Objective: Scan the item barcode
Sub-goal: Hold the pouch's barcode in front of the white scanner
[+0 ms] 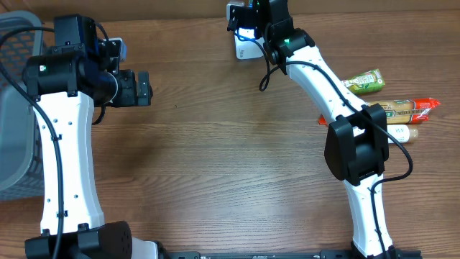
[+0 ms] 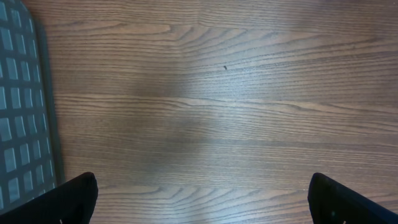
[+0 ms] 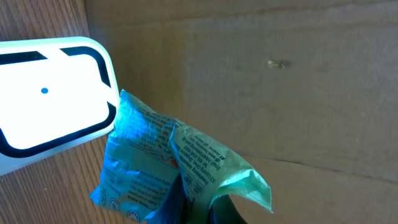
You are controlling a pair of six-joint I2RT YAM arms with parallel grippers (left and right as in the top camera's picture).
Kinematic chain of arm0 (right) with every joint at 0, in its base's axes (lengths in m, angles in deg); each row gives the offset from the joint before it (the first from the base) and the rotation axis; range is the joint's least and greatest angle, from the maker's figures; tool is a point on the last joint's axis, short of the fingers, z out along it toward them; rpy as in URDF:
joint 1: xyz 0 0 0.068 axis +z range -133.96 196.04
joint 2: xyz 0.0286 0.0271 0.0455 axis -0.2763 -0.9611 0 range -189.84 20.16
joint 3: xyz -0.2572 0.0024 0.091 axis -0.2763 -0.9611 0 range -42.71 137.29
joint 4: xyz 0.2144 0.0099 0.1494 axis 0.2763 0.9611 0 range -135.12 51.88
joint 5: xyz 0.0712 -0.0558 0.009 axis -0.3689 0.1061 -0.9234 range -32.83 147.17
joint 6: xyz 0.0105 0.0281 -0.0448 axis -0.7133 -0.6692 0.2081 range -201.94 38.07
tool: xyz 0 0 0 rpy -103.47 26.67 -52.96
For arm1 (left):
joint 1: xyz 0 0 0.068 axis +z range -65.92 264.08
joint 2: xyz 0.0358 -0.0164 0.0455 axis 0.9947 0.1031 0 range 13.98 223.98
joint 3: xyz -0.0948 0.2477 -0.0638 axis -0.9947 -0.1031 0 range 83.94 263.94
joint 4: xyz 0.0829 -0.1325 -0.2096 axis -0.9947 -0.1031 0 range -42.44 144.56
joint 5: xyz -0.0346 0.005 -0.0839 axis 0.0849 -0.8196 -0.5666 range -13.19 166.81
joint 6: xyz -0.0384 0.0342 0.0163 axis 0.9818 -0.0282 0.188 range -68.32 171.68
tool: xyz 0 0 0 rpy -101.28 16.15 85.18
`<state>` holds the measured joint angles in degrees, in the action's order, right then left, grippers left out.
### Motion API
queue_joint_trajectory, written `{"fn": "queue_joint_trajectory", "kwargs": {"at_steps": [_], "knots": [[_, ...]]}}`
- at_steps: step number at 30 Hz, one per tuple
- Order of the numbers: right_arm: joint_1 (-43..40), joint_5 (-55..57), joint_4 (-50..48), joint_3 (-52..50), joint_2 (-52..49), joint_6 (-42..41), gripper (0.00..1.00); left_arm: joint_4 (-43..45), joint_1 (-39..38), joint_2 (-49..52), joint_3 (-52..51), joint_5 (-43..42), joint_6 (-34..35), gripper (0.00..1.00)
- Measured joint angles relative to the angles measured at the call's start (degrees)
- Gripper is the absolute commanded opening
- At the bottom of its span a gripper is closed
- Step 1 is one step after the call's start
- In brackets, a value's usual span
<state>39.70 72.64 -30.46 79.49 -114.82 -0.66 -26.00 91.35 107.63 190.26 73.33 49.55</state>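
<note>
Centre of the table lies bare, w/ a wide lane btwn the two arms. Far left, a grey basket walls off the edge, just beside the left arm. At top centre a white scanner stands by the back edge. The right arm slants across the right half, its blue-green packet right at the scanner's edge. Snack packets crowd the right side, partly under that arm. Below the left gripper, fingers wide apart, is bare wood.
</note>
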Motion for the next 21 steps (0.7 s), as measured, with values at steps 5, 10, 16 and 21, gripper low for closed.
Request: {"fn": "queue_joint_trajectory", "kwargs": {"at_steps": [5,10,16,21], "knots": [[0.0,0.0,0.4,0.0,0.0,0.0,0.04,0.0,0.0,0.0,0.0,0.0,0.0,1.0],[0.1,-0.1,1.2,0.0,0.0,-0.6,0.04,0.0,0.0,0.0,0.0,0.0,0.0,0.99],[0.1,-6.4,12.7,0.0,0.9,-8.4,0.04,0.0,0.0,0.0,0.0,0.0,0.0,0.99],[-0.1,-17.9,26.7,-0.2,7.3,-19.9,0.04,0.0,0.0,0.0,0.0,0.0,0.0,1.0]]}}
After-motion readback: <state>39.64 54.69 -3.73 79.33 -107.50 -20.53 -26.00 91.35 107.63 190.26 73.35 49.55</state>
